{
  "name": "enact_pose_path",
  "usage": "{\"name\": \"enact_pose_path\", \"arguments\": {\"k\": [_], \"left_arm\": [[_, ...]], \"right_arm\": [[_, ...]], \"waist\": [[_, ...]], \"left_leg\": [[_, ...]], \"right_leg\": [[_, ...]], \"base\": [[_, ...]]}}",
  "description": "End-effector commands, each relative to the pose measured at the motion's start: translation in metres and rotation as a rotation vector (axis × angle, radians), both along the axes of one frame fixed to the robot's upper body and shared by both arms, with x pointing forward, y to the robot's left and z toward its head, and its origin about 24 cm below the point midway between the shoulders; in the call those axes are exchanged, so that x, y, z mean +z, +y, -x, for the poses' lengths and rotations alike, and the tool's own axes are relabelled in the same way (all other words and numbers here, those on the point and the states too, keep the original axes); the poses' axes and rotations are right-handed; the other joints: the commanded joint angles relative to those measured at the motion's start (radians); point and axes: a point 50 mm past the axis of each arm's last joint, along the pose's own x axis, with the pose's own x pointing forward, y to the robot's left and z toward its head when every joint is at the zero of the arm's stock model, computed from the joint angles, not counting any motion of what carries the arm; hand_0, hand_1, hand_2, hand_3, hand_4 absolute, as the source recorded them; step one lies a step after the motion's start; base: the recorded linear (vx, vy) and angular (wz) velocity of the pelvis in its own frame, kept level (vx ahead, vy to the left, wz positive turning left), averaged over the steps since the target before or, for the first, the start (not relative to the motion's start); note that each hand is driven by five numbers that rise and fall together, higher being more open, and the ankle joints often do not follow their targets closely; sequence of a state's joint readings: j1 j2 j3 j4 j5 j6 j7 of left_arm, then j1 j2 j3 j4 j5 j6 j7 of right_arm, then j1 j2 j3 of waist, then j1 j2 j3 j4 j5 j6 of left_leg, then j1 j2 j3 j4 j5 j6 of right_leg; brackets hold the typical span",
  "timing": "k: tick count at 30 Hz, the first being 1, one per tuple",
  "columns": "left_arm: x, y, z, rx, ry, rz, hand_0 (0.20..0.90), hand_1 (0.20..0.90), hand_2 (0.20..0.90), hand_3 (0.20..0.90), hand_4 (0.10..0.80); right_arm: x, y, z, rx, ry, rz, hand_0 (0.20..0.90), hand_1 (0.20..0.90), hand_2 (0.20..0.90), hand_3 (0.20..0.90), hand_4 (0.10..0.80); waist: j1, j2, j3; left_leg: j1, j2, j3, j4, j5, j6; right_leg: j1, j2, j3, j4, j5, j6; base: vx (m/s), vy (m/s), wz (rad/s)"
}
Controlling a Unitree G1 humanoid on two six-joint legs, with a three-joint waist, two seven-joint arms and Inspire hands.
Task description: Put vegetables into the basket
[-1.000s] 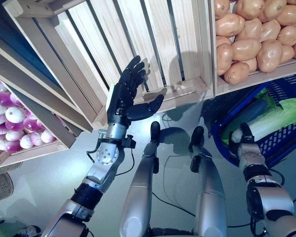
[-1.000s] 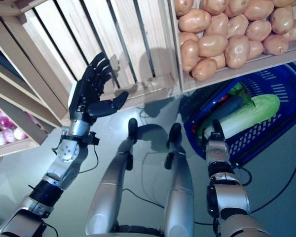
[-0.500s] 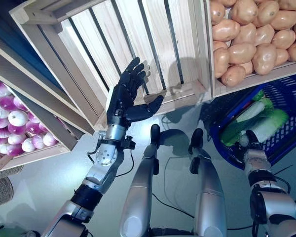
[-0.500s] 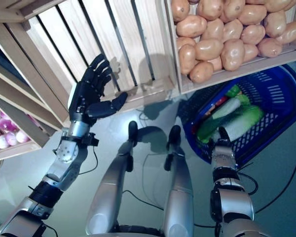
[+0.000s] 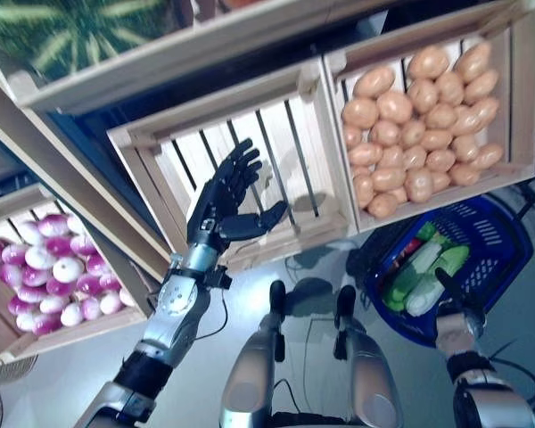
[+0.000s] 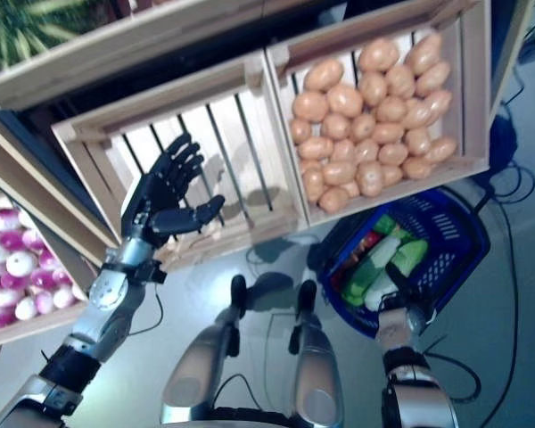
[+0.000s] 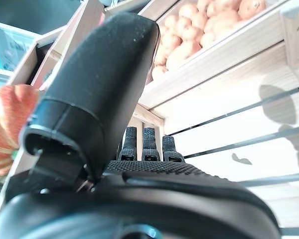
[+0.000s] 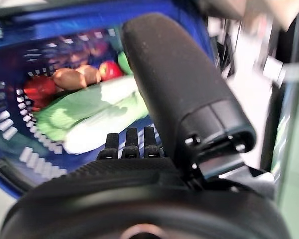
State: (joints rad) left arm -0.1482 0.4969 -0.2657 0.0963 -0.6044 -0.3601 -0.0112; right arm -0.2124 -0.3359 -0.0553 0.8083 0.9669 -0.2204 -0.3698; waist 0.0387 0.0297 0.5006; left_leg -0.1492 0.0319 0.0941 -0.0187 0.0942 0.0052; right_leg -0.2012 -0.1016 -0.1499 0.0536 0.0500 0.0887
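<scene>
A blue mesh basket (image 5: 504,254) stands on the floor below the shelf, at the right. Inside lie a long white-and-green cabbage (image 8: 94,119), other green vegetables (image 5: 410,263), two potatoes (image 8: 77,77) and something red (image 8: 107,69). My right hand (image 5: 453,299) hovers at the basket's near rim, open and holding nothing, thumb (image 8: 179,89) raised. My left hand (image 5: 223,192) is up in front of an empty wooden crate (image 5: 281,156), open with fingers spread, nothing in it.
A crate full of potatoes (image 5: 419,116) sits on the shelf right of the empty crate, just above the basket. A crate of purple-and-white bulbs (image 5: 45,281) is at the lower left. A watermelon (image 5: 71,31) lies on the upper shelf.
The whole picture has shifted: the camera has pulled back and now takes in more of the shelves. The left hand keeps its pose; the right has opened and risen at the basket's near rim.
</scene>
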Motion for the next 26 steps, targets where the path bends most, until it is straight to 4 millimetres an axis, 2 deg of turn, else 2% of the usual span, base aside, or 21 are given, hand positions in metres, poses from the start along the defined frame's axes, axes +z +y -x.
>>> {"name": "enact_pose_path", "arguments": {"k": [1, 2, 3, 6, 9, 14, 16, 18, 20, 22, 26], "left_arm": [[-0.011, 0.0, 0.013, -0.064, -0.007, -0.06, 0.9, 0.9, 0.9, 0.9, 0.8], [-0.026, -0.001, 0.018, -0.077, 0.058, -0.087, 0.9, 0.9, 0.9, 0.9, 0.8], [-0.031, 0.0, 0.02, -0.081, 0.079, -0.095, 0.9, 0.9, 0.9, 0.9, 0.8], [-0.073, -0.002, 0.033, -0.149, 0.256, -0.196, 0.9, 0.9, 0.9, 0.9, 0.8], [-0.107, 0.0, 0.046, -0.159, 0.413, -0.25, 0.9, 0.9, 0.9, 0.9, 0.8], [-0.159, 0.011, 0.072, -0.122, 0.635, -0.434, 0.9, 0.9, 0.9, 0.9, 0.8], [-0.18, 0.016, 0.084, -0.097, 0.757, -0.488, 0.9, 0.9, 0.9, 0.9, 0.8], [-0.205, 0.02, 0.107, -0.085, 0.903, -0.556, 0.9, 0.9, 0.9, 0.9, 0.8], [-0.218, 0.022, 0.12, -0.062, 1.004, -0.593, 0.9, 0.9, 0.9, 0.9, 0.8], [-0.227, 0.024, 0.131, -0.016, 1.092, -0.582, 0.9, 0.9, 0.9, 0.9, 0.8], [-0.234, 0.018, 0.14, 0.021, 1.144, -0.54, 0.9, 0.9, 0.9, 0.9, 0.8]], "right_arm": [[-0.005, 0.0, 0.024, 0.206, 0.041, 0.227, 0.9, 0.9, 0.9, 0.9, 0.8], [-0.01, 0.011, 0.029, 0.317, 0.078, 0.264, 0.9, 0.9, 0.9, 0.9, 0.8], [-0.012, 0.013, 0.031, 0.348, 0.09, 0.271, 0.9, 0.9, 0.9, 0.9, 0.8], [-0.03, 0.033, 0.047, 0.592, 0.186, 0.305, 0.9, 0.9, 0.9, 0.9, 0.8], [-0.045, 0.046, 0.061, 0.742, 0.277, 0.294, 0.9, 0.9, 0.9, 0.9, 0.8], [-0.074, 0.056, 0.087, 0.846, 0.458, 0.215, 0.9, 0.9, 0.9, 0.9, 0.8], [-0.088, 0.058, 0.103, 0.817, 0.555, 0.13, 0.9, 0.9, 0.9, 0.9, 0.8], [-0.102, 0.062, 0.125, 0.883, 0.672, 0.11, 0.9, 0.9, 0.9, 0.9, 0.8], [-0.107, 0.066, 0.135, 0.951, 0.742, 0.117, 0.9, 0.9, 0.9, 0.9, 0.8], [-0.11, 0.069, 0.138, 0.946, 0.772, 0.092, 0.9, 0.9, 0.9, 0.9, 0.8], [-0.112, 0.074, 0.14, 0.959, 0.775, 0.097, 0.9, 0.9, 0.9, 0.9, 0.8]], "waist": [[-0.018, -0.031, -0.216], [-0.029, -0.039, -0.254], [-0.031, -0.041, -0.265], [-0.046, -0.043, -0.337], [-0.055, -0.039, -0.381], [-0.063, -0.032, -0.422], [-0.066, -0.029, -0.434], [-0.07, -0.025, -0.443], [-0.073, -0.025, -0.446], [-0.072, -0.025, -0.45], [-0.07, -0.026, -0.455]], "left_leg": [[-0.033, 0.015, 0.0, -0.002, -0.033, -0.051], [-0.007, 0.023, 0.008, -0.013, -0.033, -0.051], [0.0, 0.025, 0.01, -0.017, -0.033, -0.052], [0.052, 0.038, 0.027, -0.03, -0.043, -0.054], [0.084, 0.04, 0.038, -0.026, -0.058, -0.055], [0.132, 0.045, 0.053, -0.029, -0.075, -0.057], [0.151, 0.046, 0.058, -0.03, -0.083, -0.054], [0.172, 0.046, 0.061, -0.033, -0.09, -0.054], [0.184, 0.046, 0.061, -0.036, -0.092, -0.052], [0.195, 0.047, 0.053, -0.037, -0.095, -0.052], [0.206, 0.047, 0.048, -0.043, -0.097, -0.052]], "right_leg": [[0.041, -0.006, -0.018, -0.034, 0.016, -0.002], [0.064, -0.006, -0.016, -0.044, 0.017, 0.001], [0.07, -0.006, -0.015, -0.047, 0.017, 0.002], [0.114, -0.011, -0.014, -0.063, 0.01, 0.009], [0.143, -0.018, -0.014, -0.074, 0.005, 0.015], [0.184, -0.026, -0.013, -0.085, -0.006, 0.022], [0.199, -0.027, -0.012, -0.085, -0.014, 0.023], [0.217, -0.027, -0.009, -0.088, -0.02, 0.024], [0.228, -0.028, -0.008, -0.09, -0.021, 0.026], [0.239, -0.029, -0.007, -0.092, -0.022, 0.027], [0.25, -0.026, -0.008, -0.096, -0.025, 0.026]], "base": [[0.211, 0.056, -0.07], [0.207, 0.058, -0.06], [0.22, 0.064, -0.08], [0.186, 0.084, -0.09], [0.121, 0.068, -0.02], [0.078, 0.053, -0.13], [0.07, 0.046, -0.03], [0.073, 0.036, -0.02], [0.05, 0.015, -0.02], [0.054, -0.001, -0.03], [0.026, -0.007, -0.09]]}}
